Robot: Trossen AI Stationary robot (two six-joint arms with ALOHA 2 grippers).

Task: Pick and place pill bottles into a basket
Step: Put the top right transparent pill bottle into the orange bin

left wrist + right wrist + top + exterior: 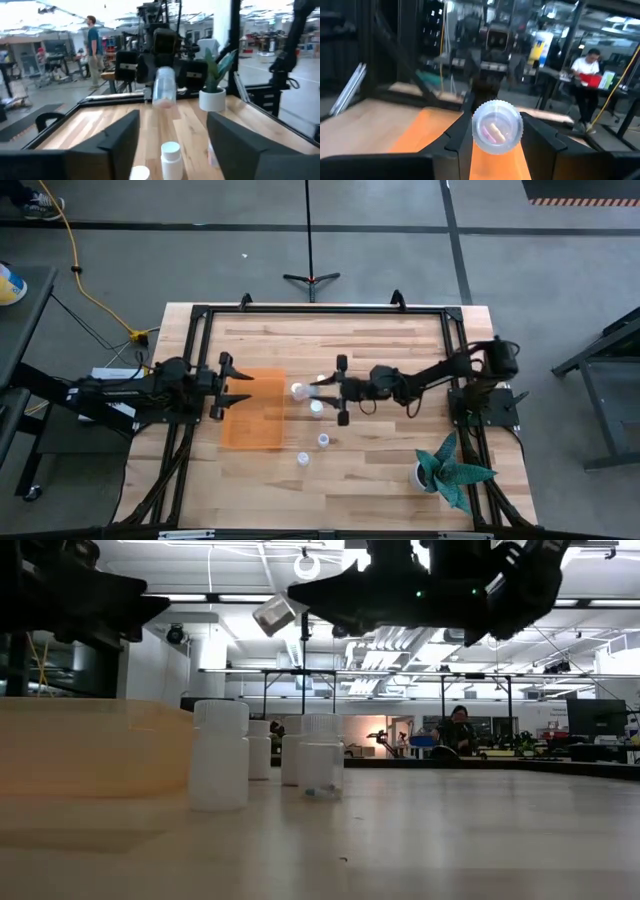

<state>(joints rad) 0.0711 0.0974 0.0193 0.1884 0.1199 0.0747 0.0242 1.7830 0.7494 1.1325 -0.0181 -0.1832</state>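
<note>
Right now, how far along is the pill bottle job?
Nothing looks done: the orange basket shows no bottle inside. In hand: the right gripper holds one pill bottle raised, short of the basket. Left: four bottles standing on the table. The left gripper waits open over the basket.

A translucent orange basket (251, 410) sits on a pale, striped wood-plank table (380, 345) beside white pill bottles (323, 440), near a teal-green plant (455, 470) in a white pot (424, 475).
</note>
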